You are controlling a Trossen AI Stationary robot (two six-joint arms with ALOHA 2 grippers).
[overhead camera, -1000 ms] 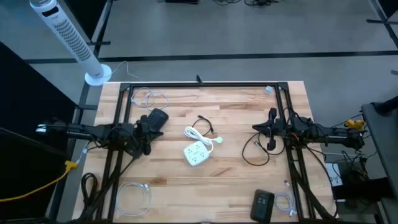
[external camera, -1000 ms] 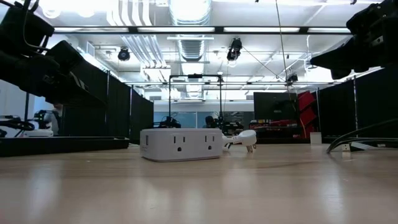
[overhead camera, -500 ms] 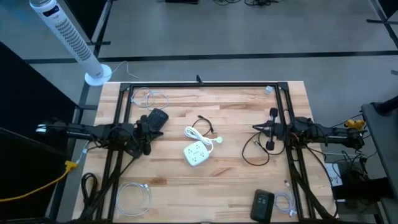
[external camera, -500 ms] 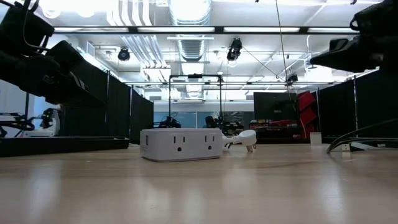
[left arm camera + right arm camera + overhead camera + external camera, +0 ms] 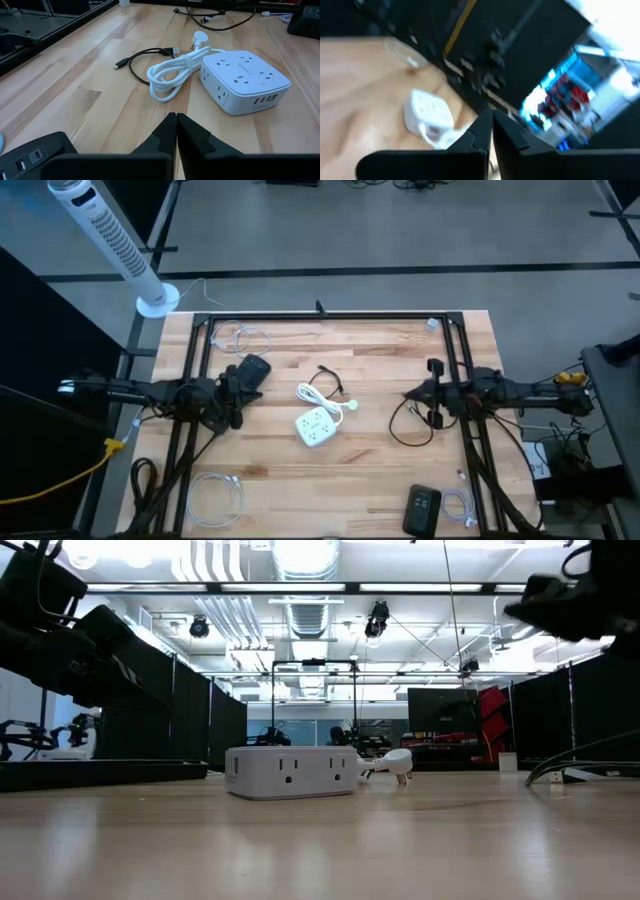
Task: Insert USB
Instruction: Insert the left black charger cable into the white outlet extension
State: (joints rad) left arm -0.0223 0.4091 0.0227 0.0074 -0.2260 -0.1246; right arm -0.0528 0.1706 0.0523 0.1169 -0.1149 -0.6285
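A white power strip (image 5: 245,80) is seen lying on the wooden table (image 5: 75,90), its coiled white cord (image 5: 172,75) just beside it. A black USB cable (image 5: 145,55) is laid next to the cord. The left gripper (image 5: 176,131) is held closed above the table.

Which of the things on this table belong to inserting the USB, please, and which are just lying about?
For the job:
- white power strip, USB ports on its side
- short black USB cable beside it

Lying about:
- black box near the left arm
- black device at the front edge
- coiled white cables
- long black cable under the right arm
- white tower fan off the table
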